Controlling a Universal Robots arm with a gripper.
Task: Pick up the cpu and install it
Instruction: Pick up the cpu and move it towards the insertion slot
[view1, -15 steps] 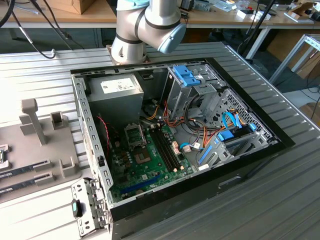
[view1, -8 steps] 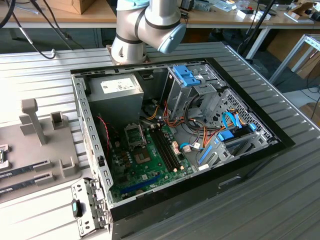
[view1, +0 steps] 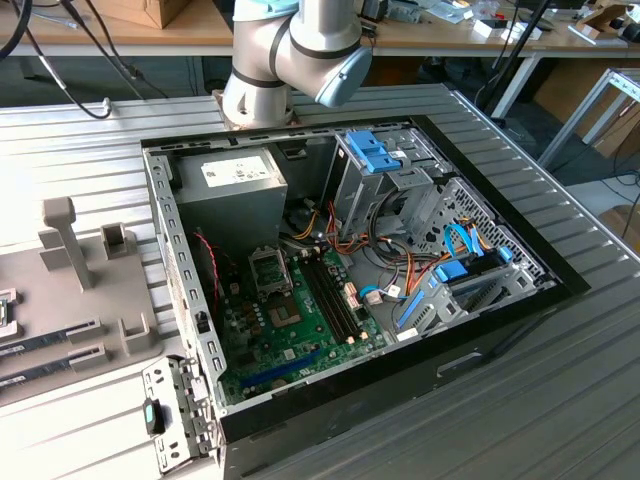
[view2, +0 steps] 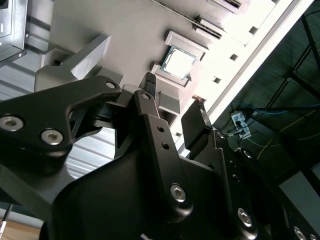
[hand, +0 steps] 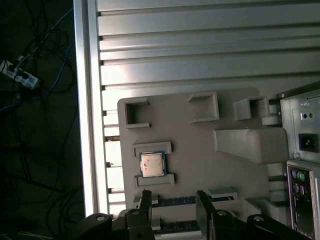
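We see the cpu (hand: 151, 164) lying flat on the grey holder plate (hand: 200, 150), cradled between two raised lips, presumably to keep it square for a grasp. Our claw (hand: 173, 196) hangs over the plate, partly open and empty. The opened computer case (view1: 165, 230) lies on the tabletop (view1: 560, 380) to the exterior view's right.

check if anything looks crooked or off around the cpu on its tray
Nothing stands out. In the first wrist view the cpu lies flat and square between its two brackets on the grey tray, and the open end effector hangs clear of it, holding nothing.
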